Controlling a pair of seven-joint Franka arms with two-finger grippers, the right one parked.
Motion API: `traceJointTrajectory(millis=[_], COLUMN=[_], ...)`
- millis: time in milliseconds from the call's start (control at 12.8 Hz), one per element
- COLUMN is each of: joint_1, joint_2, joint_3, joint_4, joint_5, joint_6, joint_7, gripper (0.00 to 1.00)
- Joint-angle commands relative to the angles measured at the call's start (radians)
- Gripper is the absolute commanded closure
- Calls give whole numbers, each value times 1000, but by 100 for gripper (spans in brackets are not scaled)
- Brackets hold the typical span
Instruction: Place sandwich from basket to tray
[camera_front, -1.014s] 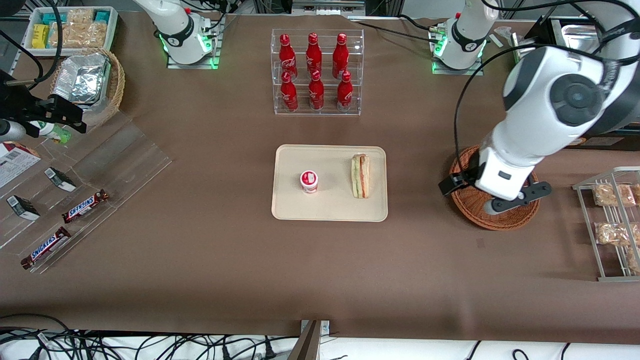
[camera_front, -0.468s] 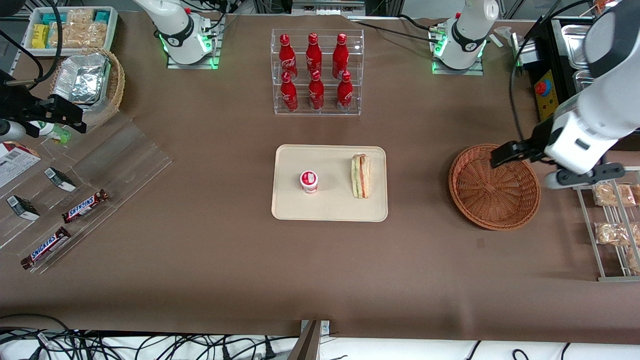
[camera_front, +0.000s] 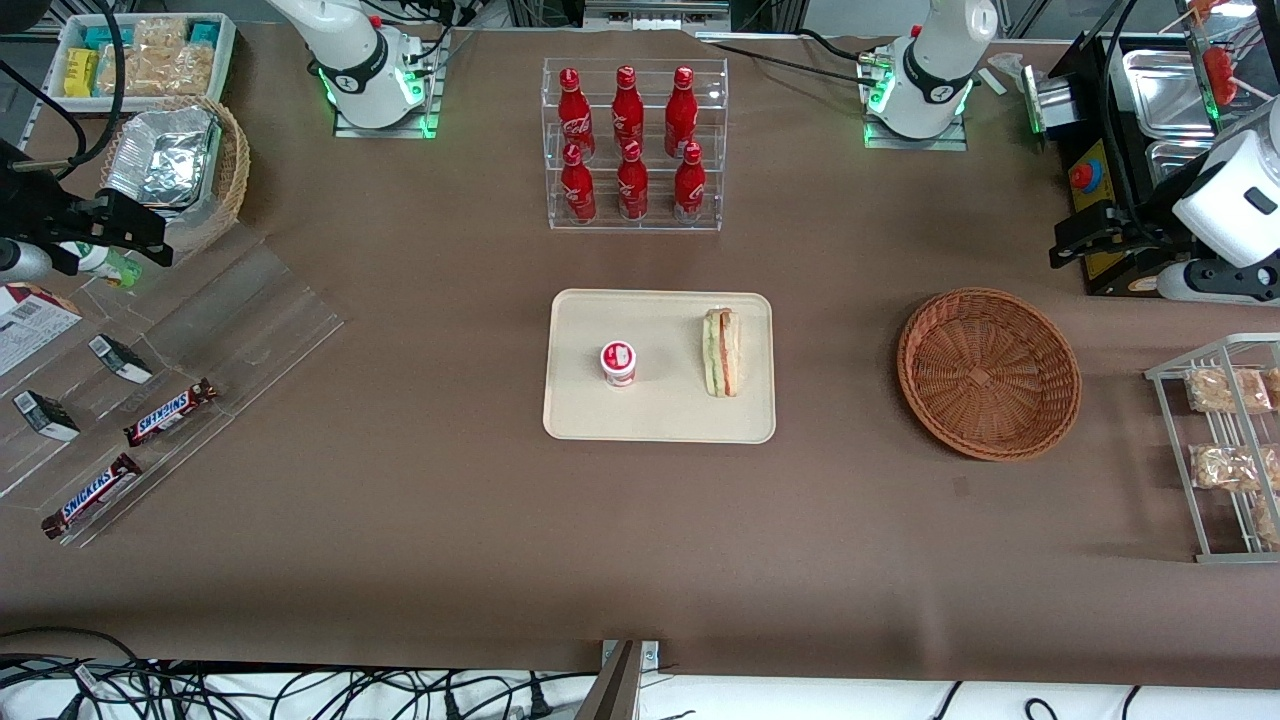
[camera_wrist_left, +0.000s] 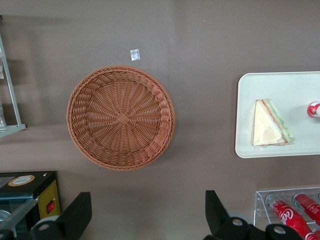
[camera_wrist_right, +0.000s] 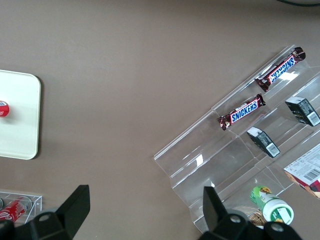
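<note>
On the cream tray (camera_front: 590, 410) at the middle of the tabletop (camera_front: 450, 520) lies the sandwich (camera_front: 721, 351), along the tray's edge toward the working arm's end, with a small red-lidded cup (camera_front: 618, 362) beside it on the same tray. Toward the working arm's end, well apart from the tray, sits the reddish-brown basket (camera_front: 1040, 420), with nothing in it.

From the front, the end effector (camera_front: 1135, 255) hangs above the tabletop's working-arm end, farther from the camera than the basket and clear of it, just beside a black control box (camera_front: 1095, 200). That view does not settle how its fingers stand. The left wrist view does: two dark fingers (camera_wrist_left: 75, 216) are spread wide apart with nothing between them, and only bare tabletop shows in the gap.

The left wrist view also shows the sandwich (camera_wrist_left: 270, 125) as a triangle with its white bread face up, red and green layers along one edge, where the front view shows only a narrow strip. The front view alone shows the rack of red bottles (camera_front: 632, 145) in full and the wire rack of snack packets (camera_front: 1225, 440).
</note>
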Motion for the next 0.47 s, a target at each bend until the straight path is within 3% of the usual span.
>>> traceJointTrajectory(millis=[0,390], joint_1=[-29,-42], joint_2=[-18,-16], joint_3=[26,26], joint_4=[-19,-33], joint_5=[59,95], joint_6=[11,47], joint_7=[59,59], gripper=[0,0])
